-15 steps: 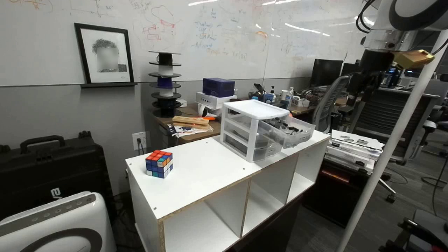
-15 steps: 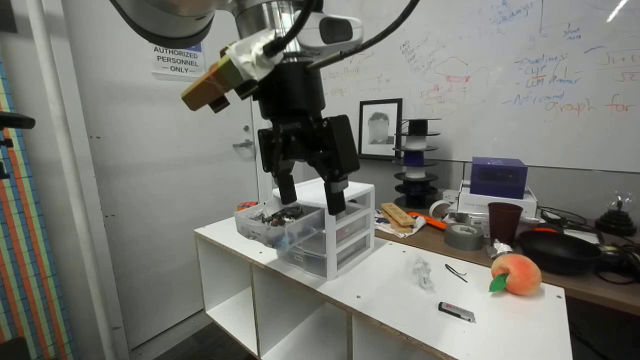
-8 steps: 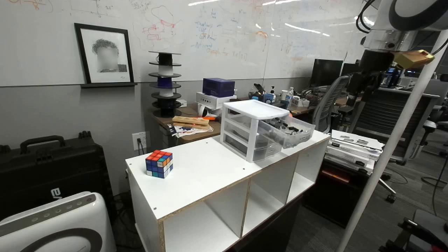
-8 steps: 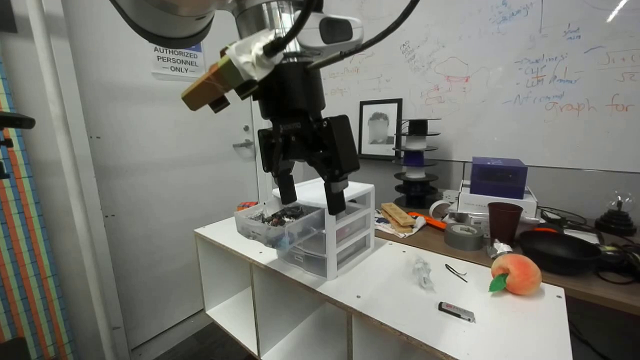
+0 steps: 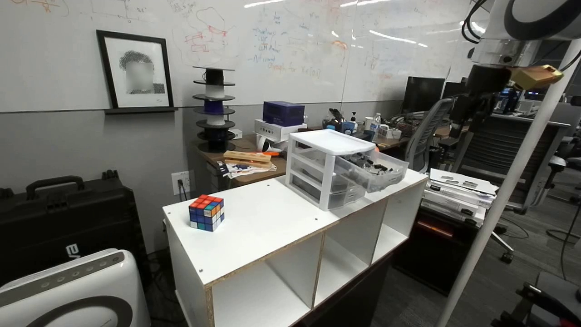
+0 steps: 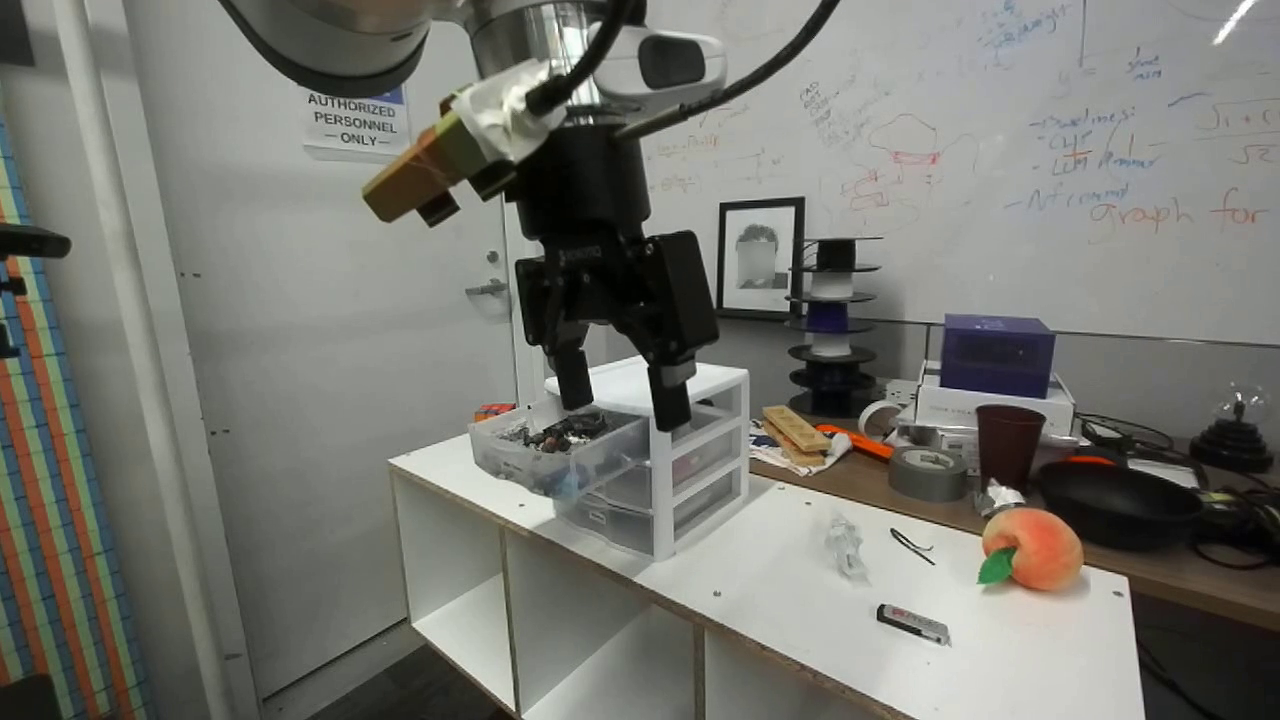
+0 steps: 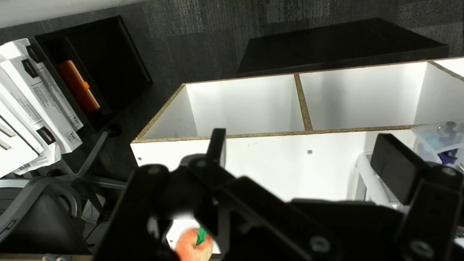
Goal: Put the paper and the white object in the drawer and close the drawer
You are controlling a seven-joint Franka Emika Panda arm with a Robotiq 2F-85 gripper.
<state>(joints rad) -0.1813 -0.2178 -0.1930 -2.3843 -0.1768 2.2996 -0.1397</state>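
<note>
The translucent top drawer (image 6: pixel 520 468) of the small white-framed chest (image 6: pixel 662 500) is pulled out and holds dark small parts. It also shows in an exterior view (image 5: pixel 386 180) and at the right of the wrist view (image 7: pixel 435 143). A crumpled whitish, see-through piece (image 6: pixel 846 546), perhaps the paper, lies on the white shelf top. A small white-and-black object (image 6: pixel 912 623) lies nearer its front edge. Both are hidden behind my gripper in the wrist view. My gripper (image 6: pixel 622 395) is open and empty, raised above the shelf; its fingers stand wide apart in the wrist view (image 7: pixel 301 152).
A peach (image 6: pixel 1035 550) and a thin black piece (image 6: pixel 912 546) lie on the white shelf unit (image 6: pixel 760 610). A Rubik's cube (image 5: pixel 206 212) stands on the shelf beyond the chest. A desk behind holds tape (image 6: pixel 928 472), a cup (image 6: pixel 1008 445) and a pan (image 6: pixel 1120 500).
</note>
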